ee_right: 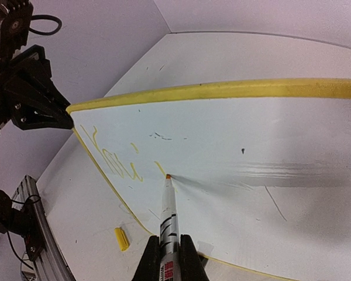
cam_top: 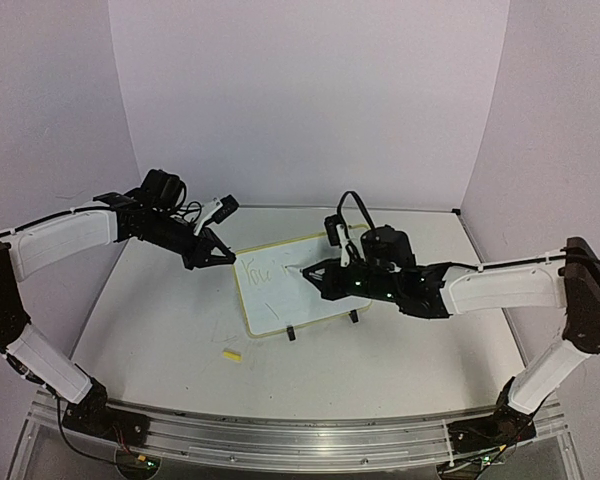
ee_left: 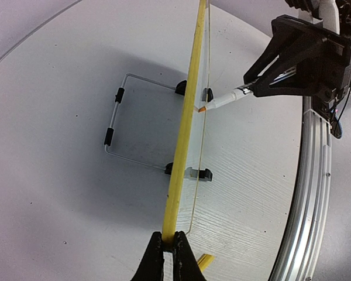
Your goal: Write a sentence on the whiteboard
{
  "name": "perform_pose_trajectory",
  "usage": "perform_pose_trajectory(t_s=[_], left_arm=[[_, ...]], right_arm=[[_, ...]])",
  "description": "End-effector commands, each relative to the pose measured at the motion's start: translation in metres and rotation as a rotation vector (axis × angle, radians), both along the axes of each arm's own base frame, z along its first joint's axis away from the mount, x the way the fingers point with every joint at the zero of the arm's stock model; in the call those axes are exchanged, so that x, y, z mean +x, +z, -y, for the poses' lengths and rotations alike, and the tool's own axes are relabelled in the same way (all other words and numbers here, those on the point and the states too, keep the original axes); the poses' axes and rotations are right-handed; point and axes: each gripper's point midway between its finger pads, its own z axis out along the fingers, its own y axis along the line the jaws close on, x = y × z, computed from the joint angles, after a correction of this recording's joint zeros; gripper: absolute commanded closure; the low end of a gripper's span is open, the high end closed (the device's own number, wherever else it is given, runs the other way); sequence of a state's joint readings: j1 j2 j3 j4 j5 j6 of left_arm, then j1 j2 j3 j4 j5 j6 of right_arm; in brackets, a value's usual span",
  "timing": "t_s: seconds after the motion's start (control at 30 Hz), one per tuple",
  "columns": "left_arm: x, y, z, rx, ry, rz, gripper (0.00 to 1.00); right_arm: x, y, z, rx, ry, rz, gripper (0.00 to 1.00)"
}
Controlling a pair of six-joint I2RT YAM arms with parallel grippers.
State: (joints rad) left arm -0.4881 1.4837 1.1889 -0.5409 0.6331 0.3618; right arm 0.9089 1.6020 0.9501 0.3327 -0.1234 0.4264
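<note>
The whiteboard (cam_top: 298, 300) stands tilted on the table, its yellow rim (ee_left: 184, 134) seen edge-on in the left wrist view. My left gripper (cam_top: 229, 259) (ee_left: 169, 250) is shut on that rim at the board's left corner. My right gripper (cam_top: 320, 277) (ee_right: 169, 260) is shut on a white marker (ee_right: 169, 212) (ee_left: 225, 100) whose orange tip touches the board face (ee_right: 251, 146). The sentence (ee_right: 114, 158) (cam_top: 260, 272) stands as a few yellow letters at the upper left, with a short stroke by the tip.
A yellow marker cap (cam_top: 232, 354) (ee_right: 121, 239) lies on the table in front of the board. Two black clip feet (cam_top: 291, 334) and a wire stand (ee_left: 120, 126) prop the board. Walls enclose the table on three sides.
</note>
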Motion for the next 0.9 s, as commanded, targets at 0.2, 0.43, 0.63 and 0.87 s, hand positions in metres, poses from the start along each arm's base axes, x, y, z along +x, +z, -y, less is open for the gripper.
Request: perform_pose_trajectory(t_s=[0.2, 0.43, 0.63, 0.87], left_arm=[[0.0, 0.006, -0.003, 0.012, -0.004, 0.046, 1.0], [0.001, 0.006, -0.003, 0.013, -0.003, 0.049, 1.0], [0.0, 0.006, -0.003, 0.013, -0.004, 0.047, 1.0], [0.0, 0.005, -0.003, 0.014, -0.003, 0.046, 1.0]], right_arm=[[0.011, 0.036, 0.015, 0.081, -0.091, 0.076, 1.0], [-0.005, 0.038, 0.009, 0.103, 0.002, 0.07, 1.0], [-0.005, 0.024, 0.008, 0.086, -0.001, 0.04, 1.0], [0.002, 0.017, 0.004, 0.069, -0.017, 0.032, 1.0]])
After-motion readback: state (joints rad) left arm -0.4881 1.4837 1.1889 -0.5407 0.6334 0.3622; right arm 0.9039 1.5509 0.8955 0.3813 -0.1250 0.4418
